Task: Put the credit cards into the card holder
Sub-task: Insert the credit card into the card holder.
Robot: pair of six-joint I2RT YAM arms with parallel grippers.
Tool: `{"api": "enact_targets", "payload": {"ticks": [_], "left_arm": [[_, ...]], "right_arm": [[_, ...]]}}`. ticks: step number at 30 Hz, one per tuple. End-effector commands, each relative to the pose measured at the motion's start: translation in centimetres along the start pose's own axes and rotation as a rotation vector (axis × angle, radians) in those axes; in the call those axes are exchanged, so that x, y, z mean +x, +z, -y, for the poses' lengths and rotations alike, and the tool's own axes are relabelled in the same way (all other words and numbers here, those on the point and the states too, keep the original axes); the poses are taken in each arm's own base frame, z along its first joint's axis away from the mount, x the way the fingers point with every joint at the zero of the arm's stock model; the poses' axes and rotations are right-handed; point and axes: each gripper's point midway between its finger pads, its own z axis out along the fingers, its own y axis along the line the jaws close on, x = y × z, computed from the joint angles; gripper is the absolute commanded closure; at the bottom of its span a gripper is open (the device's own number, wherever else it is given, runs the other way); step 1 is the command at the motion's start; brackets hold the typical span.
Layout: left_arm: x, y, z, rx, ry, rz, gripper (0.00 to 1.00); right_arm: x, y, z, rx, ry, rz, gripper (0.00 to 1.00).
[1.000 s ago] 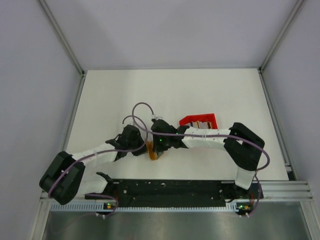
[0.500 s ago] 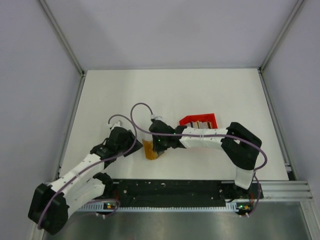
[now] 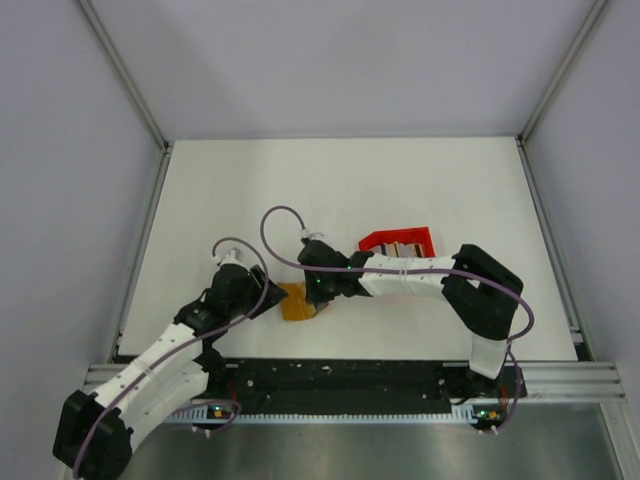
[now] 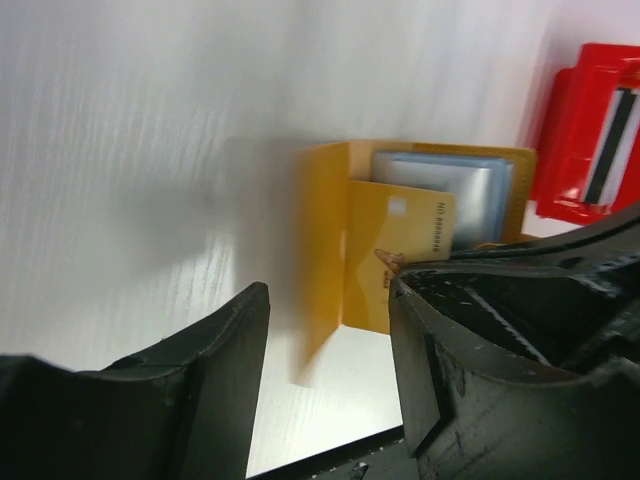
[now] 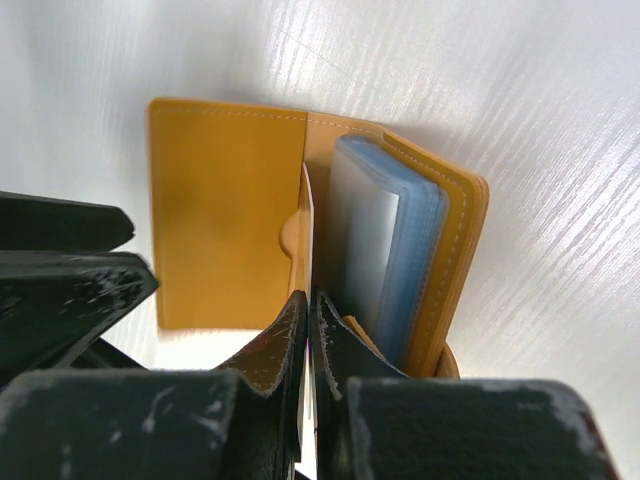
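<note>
The orange-brown leather-like card holder (image 5: 225, 210) lies open on the white table (image 3: 400, 180). The right gripper (image 5: 308, 305) pinches a thin yellow card in it, hiding one corner; the left gripper (image 4: 328, 295) hangs just beside, jaws apart. A dark-striped card (image 4: 612, 140), cut off, sits in the red plastic tray (image 4: 565, 150).

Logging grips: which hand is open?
The left hand, spread apart and holding nothing; the right hand is shut on a thin yellow card in the card holder.
</note>
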Motion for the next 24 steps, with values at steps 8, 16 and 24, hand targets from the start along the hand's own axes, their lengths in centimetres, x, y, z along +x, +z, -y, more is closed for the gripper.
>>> {"api": "enact_targets", "payload": {"ticks": [8, 16, 24], "left_arm": [[-1.3, -0.6, 2.0, 0.087, 0.016, 0.055, 0.43], [-1.1, -0.2, -1.6, -0.08, 0.056, 0.064, 0.39], [1.6, 2.2, -1.4, 0.002, 0.065, -0.054, 0.39]], "right_arm": [[2.2, 0.8, 1.6, 0.065, -0.038, -0.081, 1.0], [2.1, 0.9, 1.9, 0.062, -0.022, -0.08, 1.0], [1.7, 0.4, 1.7, 0.043, -0.012, -0.065, 1.0]]}}
